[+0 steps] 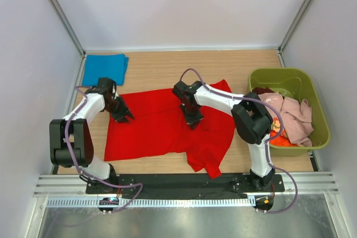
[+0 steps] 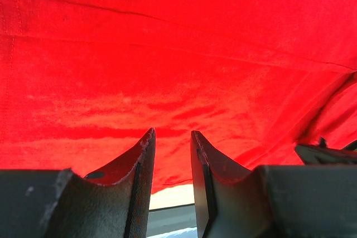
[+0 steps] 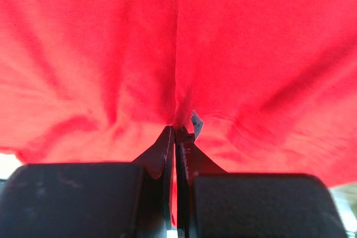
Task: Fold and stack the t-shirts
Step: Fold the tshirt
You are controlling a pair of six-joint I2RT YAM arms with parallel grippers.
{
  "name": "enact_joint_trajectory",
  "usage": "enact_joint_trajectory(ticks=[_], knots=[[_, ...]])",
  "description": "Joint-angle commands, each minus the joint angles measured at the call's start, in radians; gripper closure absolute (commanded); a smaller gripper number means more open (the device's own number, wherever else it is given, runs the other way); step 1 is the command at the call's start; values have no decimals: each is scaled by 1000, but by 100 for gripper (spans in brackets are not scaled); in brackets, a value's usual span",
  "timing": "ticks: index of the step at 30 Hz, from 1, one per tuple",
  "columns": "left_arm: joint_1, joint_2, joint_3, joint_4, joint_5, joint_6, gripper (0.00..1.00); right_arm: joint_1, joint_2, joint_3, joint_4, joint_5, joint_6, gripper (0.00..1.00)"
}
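Observation:
A bright red t-shirt [image 1: 162, 132] lies spread across the middle of the table, one sleeve hanging toward the front edge. My left gripper [image 1: 125, 117] rests at its left edge. In the left wrist view this gripper [image 2: 172, 132] stands open, a clear gap between its fingers, with the red cloth [image 2: 178, 54] just beyond the tips. My right gripper [image 1: 192, 122] is down on the shirt's middle. In the right wrist view it [image 3: 177, 129] is shut on a pinched-up fold of the red cloth [image 3: 251, 54], beside a small dark grey scrap. A folded blue t-shirt [image 1: 105, 68] lies at the back left.
An olive-green bin [image 1: 318, 110] stands at the right, holding a pale pink t-shirt [image 1: 295, 116] and an orange one [image 1: 281, 140]. White walls enclose the table on three sides. A metal rail runs along the front edge by the arm bases.

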State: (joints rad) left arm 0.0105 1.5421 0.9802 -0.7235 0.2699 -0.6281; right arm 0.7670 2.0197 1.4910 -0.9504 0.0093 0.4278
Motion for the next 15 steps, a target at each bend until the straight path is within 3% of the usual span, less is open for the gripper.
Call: enact_joint_trajectory(ticks=[1,15], knots=[[-1,-37,-2,-5,5,4,67,8,-98,87,-105,12,-34,96],[-1,-10,32,-11,5,7,67,94,-168,100,-286,-207,-29,99]])
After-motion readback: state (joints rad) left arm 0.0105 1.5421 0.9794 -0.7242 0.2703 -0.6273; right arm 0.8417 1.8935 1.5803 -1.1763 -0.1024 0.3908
